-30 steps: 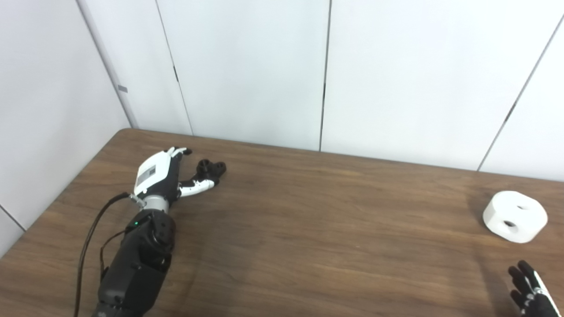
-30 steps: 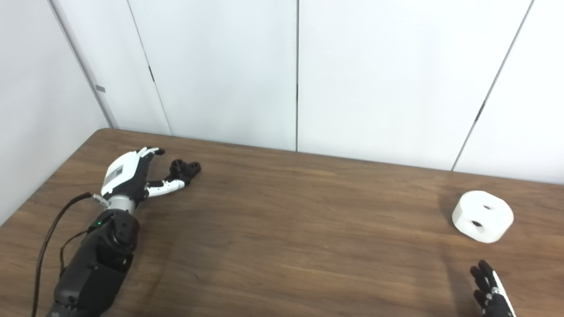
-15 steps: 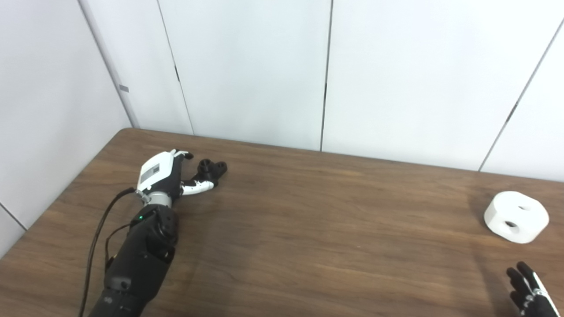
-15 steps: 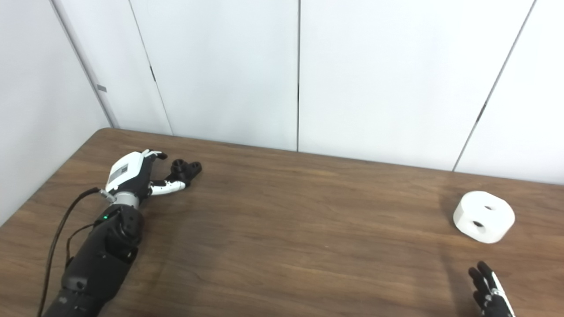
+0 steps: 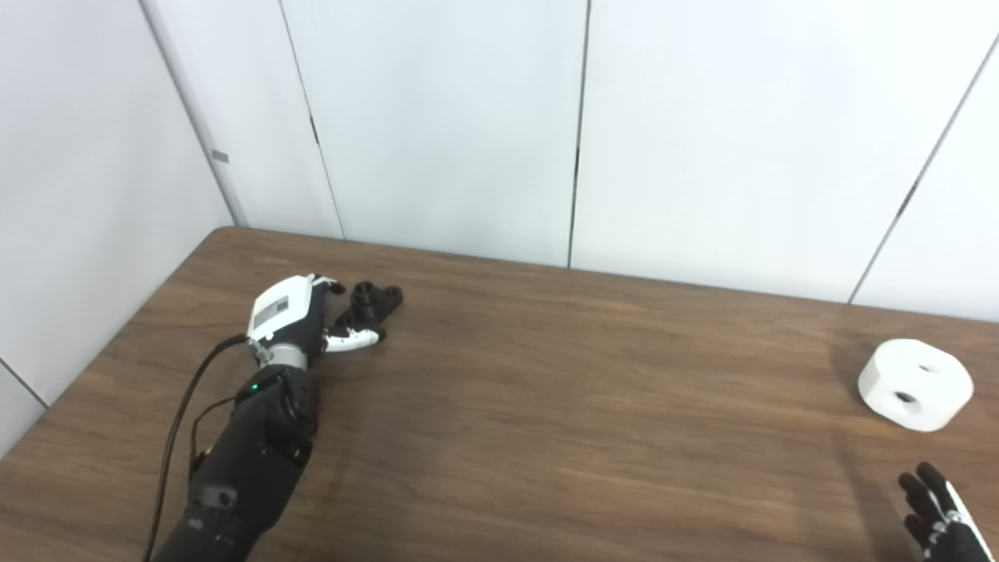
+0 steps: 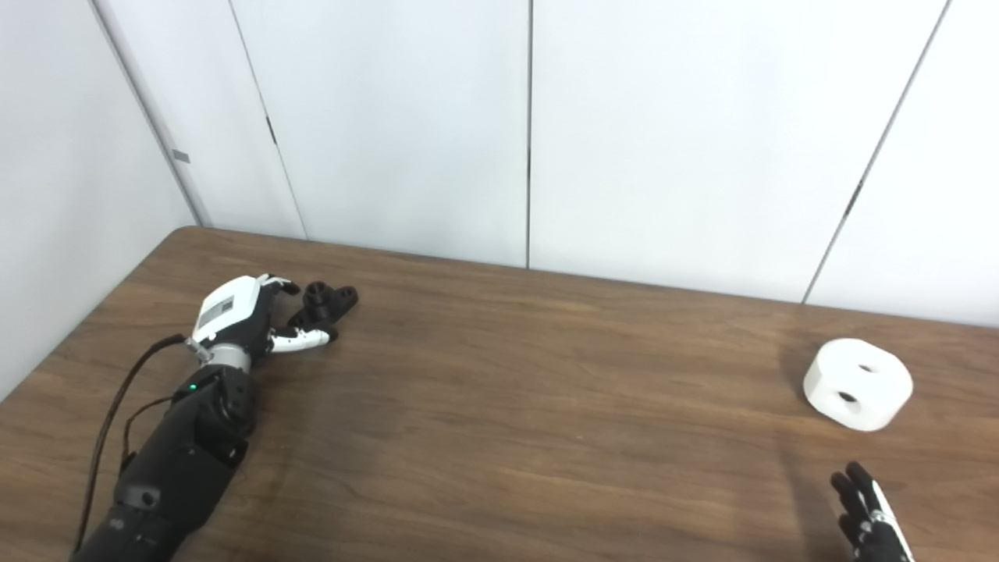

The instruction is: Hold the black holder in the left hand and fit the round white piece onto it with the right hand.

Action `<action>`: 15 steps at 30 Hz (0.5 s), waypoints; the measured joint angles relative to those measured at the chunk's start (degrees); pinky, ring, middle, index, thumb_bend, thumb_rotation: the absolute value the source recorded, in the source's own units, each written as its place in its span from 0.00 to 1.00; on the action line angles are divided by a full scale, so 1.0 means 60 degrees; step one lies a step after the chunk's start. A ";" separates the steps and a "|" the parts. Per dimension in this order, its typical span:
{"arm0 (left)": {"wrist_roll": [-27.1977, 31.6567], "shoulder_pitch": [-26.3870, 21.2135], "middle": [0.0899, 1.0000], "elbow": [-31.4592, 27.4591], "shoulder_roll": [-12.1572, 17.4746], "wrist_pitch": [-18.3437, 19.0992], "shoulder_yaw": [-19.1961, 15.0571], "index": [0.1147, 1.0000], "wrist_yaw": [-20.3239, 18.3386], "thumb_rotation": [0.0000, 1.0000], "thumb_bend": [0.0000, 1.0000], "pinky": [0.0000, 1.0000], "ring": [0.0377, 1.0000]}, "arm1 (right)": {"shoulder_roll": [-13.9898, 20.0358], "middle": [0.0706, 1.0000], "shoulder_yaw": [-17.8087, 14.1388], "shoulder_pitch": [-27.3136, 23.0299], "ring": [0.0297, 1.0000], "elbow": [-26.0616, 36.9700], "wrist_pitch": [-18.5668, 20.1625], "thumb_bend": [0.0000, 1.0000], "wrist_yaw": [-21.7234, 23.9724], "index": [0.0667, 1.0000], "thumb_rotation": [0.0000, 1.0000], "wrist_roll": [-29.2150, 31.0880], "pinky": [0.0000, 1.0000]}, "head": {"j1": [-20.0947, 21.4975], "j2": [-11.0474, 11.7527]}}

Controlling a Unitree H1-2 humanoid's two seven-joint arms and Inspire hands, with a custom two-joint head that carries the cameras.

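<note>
Black holder (image 5: 375, 300) lies on table (image 5: 546, 406), far-left, w/ left hand (image 5: 300, 316) closing around it, not lifted. White piece (image 5: 915, 384) far right; right hand (image 5: 940, 527) spread. Hand's label unreadable.

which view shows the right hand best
Neither shows much, but the right eye view is slightly better: the right hand shows spread dark fingers and a bit of white near the bottom right corner. The left eye view cuts it off about as much. It is empty, short of the round white piece.
</note>
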State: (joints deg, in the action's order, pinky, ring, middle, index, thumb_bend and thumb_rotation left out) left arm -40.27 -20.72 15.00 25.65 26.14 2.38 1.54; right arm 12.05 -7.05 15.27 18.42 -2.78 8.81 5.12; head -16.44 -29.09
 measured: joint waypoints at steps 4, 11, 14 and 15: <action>0.0007 -0.0053 0.93 0.0077 0.0006 -0.0003 0.0036 0.73 0.0033 0.37 0.82 1.00 0.99 | -0.0001 0.96 0.0001 0.0032 1.00 0.0050 0.0001 0.57 0.0001 0.96 1.00 0.0010 1.00 | 0.0015 -0.0044; 0.0117 -0.0054 0.93 0.0076 0.0021 -0.0074 0.0038 0.72 0.0052 0.35 0.81 1.00 0.99 | -0.0020 0.96 0.0007 0.0067 1.00 0.0130 0.0008 0.56 -0.0001 0.96 1.00 0.0009 1.00 | 0.0073 -0.0088; 0.0265 -0.0054 0.93 0.0076 0.0021 -0.0084 0.0031 0.71 0.0075 0.34 0.81 1.00 0.99 | -0.0032 0.96 0.0020 0.0089 1.00 0.0137 0.0009 0.55 -0.0001 0.96 1.00 -0.0014 1.00 | 0.0088 -0.0103; 0.0292 -0.0054 0.93 0.0076 0.0021 -0.0084 0.0031 0.71 0.0077 0.34 0.81 1.00 0.99 | -0.0030 0.96 0.0021 0.0102 1.00 0.0140 0.0009 0.55 0.0000 0.96 1.00 -0.0022 1.00 | 0.0102 -0.0117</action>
State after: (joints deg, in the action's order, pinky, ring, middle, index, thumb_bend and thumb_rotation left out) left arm -38.52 -21.04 15.46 25.78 25.64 2.57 2.00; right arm 11.87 -6.92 15.88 19.26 -2.73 8.81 4.99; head -15.82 -29.79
